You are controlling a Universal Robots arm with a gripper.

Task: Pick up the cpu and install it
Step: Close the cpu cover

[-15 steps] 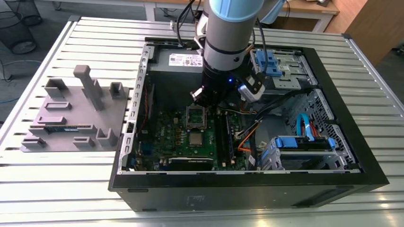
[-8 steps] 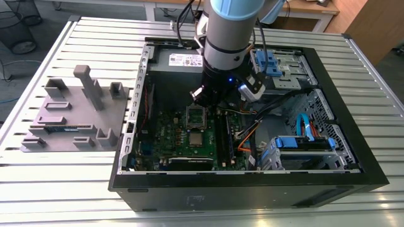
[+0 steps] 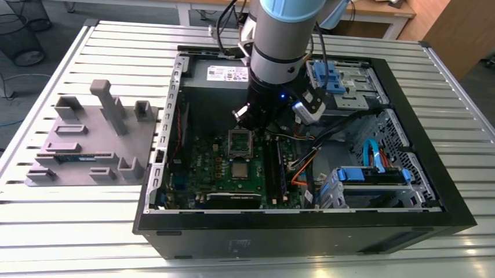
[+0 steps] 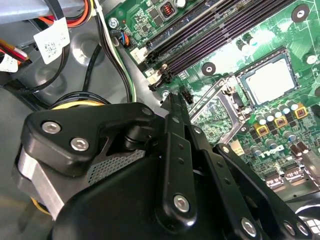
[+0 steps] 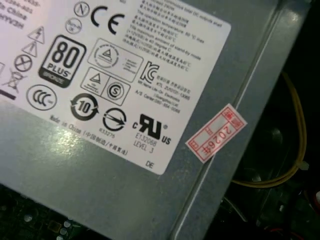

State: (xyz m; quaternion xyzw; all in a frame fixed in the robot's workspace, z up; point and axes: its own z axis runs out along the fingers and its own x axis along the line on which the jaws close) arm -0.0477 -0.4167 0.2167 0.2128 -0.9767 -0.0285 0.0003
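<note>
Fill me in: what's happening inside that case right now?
The arm's gripper hangs inside the open computer case, low over the motherboard and closest to the raised silver socket frame. The cpu lies flat in its socket beside that frame, apart from the gripper. On the exterior view's left, a grey tray carrying a green memory stick sits on the slatted table.
</note>
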